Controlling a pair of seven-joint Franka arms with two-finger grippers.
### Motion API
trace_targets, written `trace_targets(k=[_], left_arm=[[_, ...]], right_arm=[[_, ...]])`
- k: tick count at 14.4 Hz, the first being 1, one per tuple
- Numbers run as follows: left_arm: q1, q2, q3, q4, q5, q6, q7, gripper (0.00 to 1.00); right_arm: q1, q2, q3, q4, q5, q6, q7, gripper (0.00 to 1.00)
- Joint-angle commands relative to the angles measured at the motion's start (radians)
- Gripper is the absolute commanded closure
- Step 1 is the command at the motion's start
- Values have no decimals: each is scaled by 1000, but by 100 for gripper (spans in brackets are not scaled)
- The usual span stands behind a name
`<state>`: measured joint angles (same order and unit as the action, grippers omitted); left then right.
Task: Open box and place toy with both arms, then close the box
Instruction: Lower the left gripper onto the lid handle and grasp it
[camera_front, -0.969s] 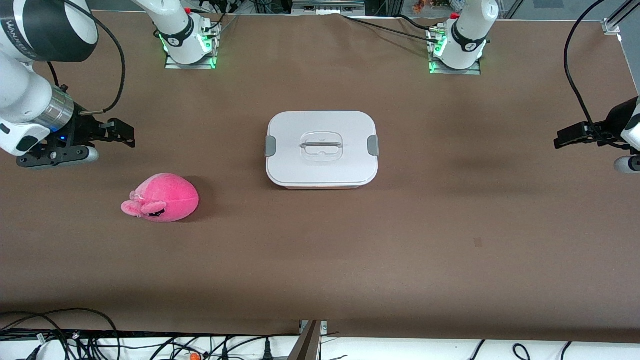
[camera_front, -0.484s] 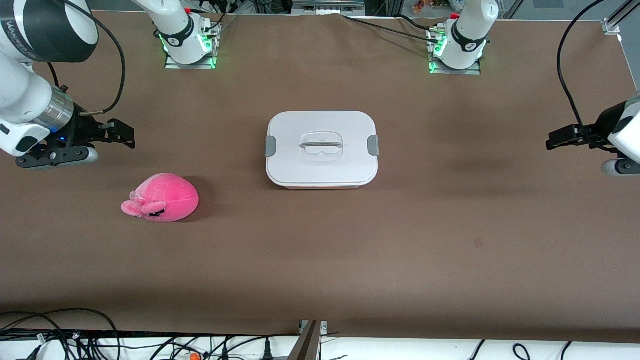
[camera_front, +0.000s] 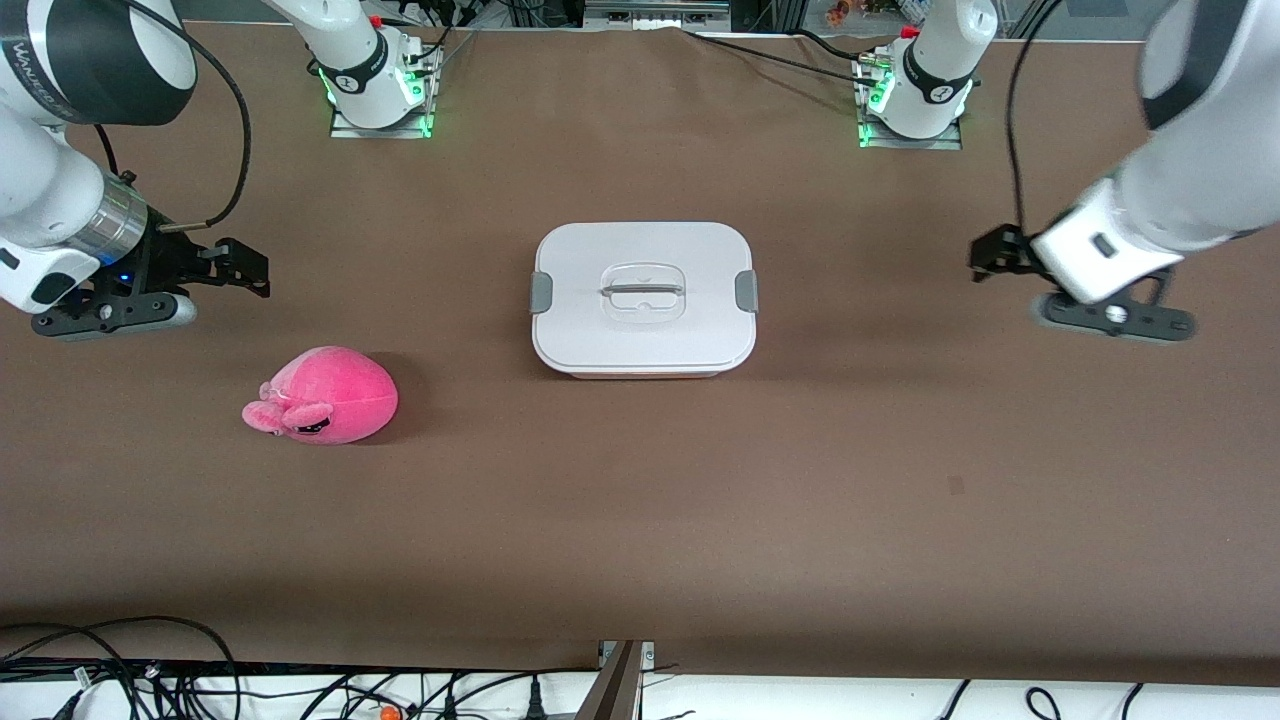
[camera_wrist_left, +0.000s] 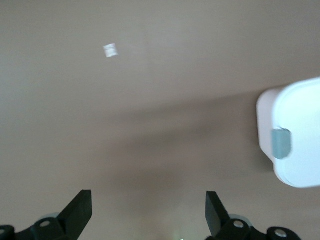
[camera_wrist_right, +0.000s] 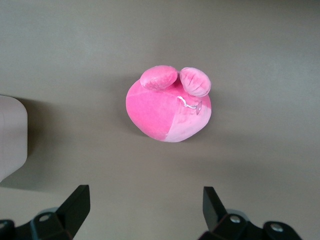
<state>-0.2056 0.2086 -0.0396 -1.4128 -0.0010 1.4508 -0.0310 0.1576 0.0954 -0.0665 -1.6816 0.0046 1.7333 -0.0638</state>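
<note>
The box (camera_front: 644, 298) sits closed in the middle of the table, its white lid held by grey side clips (camera_front: 746, 290). The hot-pink toy (camera_front: 322, 396) lies on the table toward the right arm's end, nearer to the front camera than the box. My right gripper (camera_front: 245, 268) is open and empty over bare table close to the toy, which shows in the right wrist view (camera_wrist_right: 167, 107) ahead of the open gripper (camera_wrist_right: 145, 207). My left gripper (camera_front: 990, 255) is open and empty over bare table toward the left arm's end. The left wrist view shows it (camera_wrist_left: 148, 212) and the box's clip end (camera_wrist_left: 295, 135).
The brown table cloth (camera_front: 640, 520) surrounds the box. The arm bases (camera_front: 375, 90) (camera_front: 910, 100) stand along the table edge farthest from the front camera. Cables (camera_front: 150, 670) lie past the nearest edge. A small pale mark (camera_wrist_left: 110, 50) is on the cloth.
My left arm has swung in from the table's end toward the box, its gripper still open. The right arm, the toy and the box have not moved.
</note>
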Motion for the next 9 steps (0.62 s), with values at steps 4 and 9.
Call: trace_targets(k=[4, 9], left_arm=[[-297, 84, 3, 26, 1, 89, 8, 0], [-477, 170, 3, 26, 1, 267, 14, 0]], right_arm=[[-6, -3, 2, 0, 9, 6, -16, 0], [2, -2, 8, -1, 9, 14, -4, 0]])
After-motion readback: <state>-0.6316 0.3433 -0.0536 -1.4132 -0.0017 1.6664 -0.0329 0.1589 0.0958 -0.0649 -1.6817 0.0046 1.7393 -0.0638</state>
